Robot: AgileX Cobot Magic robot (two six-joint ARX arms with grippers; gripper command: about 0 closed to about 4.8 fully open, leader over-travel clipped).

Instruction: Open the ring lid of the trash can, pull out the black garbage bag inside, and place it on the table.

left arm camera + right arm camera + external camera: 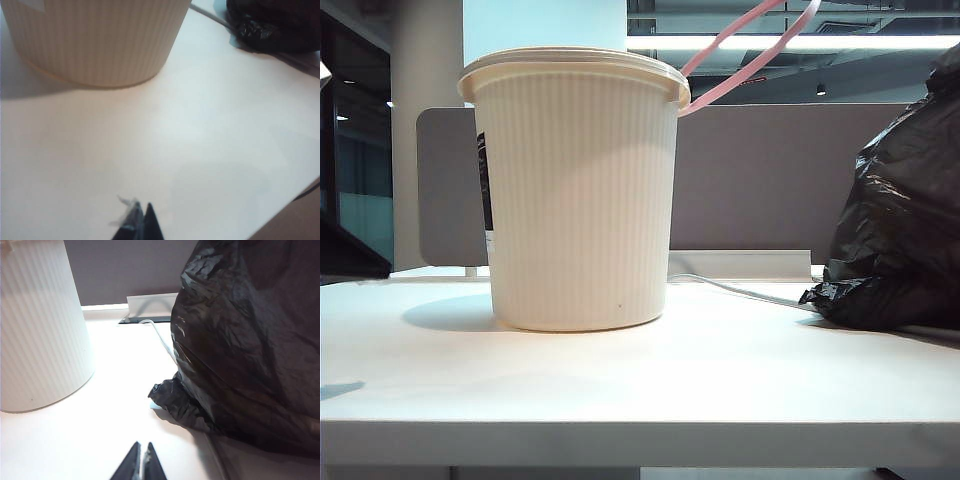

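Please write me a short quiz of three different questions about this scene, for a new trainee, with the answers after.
1. True or false: the thin pink plastic ring lid lies flat on the rim of the cream-white ribbed plastic trash can.
2. Where is the crumpled black plastic garbage bag? A) inside the can B) on the white flat table, to the can's right in the exterior view C) held in a claw
3. Fill in: both the left claw and the right claw are ____ and hold nothing.

Key: 1 false, it stands lifted open; 2 B; 3 shut.
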